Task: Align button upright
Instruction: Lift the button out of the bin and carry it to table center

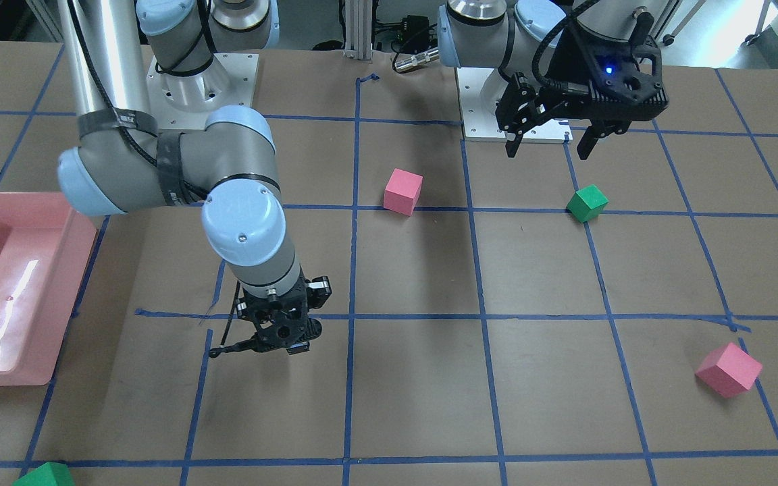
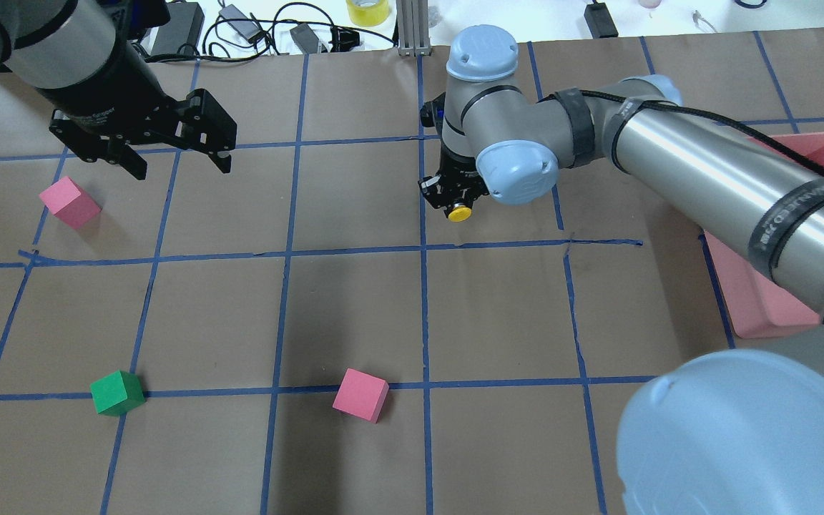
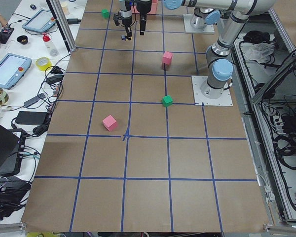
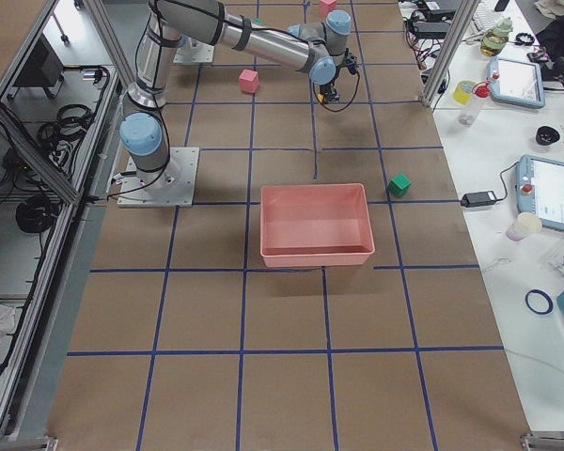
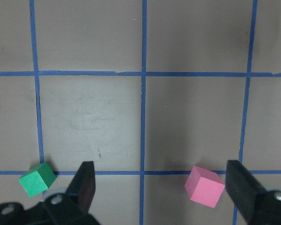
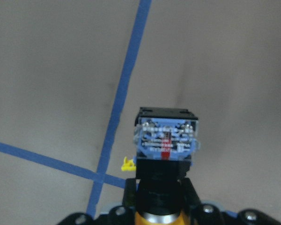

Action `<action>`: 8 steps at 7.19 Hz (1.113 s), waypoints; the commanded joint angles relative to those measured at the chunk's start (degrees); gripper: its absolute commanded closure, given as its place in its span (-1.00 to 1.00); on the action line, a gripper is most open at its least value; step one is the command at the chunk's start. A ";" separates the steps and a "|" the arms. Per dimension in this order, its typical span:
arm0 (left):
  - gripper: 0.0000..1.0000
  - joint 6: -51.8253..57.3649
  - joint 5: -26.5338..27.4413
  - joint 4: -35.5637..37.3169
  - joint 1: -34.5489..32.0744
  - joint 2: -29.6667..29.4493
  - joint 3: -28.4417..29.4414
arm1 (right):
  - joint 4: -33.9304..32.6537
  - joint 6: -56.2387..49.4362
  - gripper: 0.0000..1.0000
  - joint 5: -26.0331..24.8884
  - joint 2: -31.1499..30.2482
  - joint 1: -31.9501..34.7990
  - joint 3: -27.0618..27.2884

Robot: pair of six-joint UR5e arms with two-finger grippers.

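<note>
My right gripper (image 2: 457,202) is shut on the button (image 6: 166,140), low over the brown table near a blue tape crossing. In the right wrist view the button's yellow cap is nearest the camera, then the black neck. Its boxy contact block points away toward the table. From overhead only the yellow cap (image 2: 460,213) shows below the wrist. Whether the block touches the table I cannot tell. My left gripper (image 2: 179,159) hangs open and empty above the table, its fingers (image 5: 86,180) spread wide.
A pink tray (image 1: 82,270) stands beside the right arm. Pink cubes (image 1: 402,191) (image 1: 729,369) and green cubes (image 1: 587,203) (image 1: 44,474) lie scattered on the taped grid. A tiny yellow bit of the held button shows beside its contact block.
</note>
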 commanded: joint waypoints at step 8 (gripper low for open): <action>-1.00 0.13 -0.27 -0.02 0.00 0.03 -0.03 | -0.18 8.76 1.00 1.22 8.01 4.52 -7.17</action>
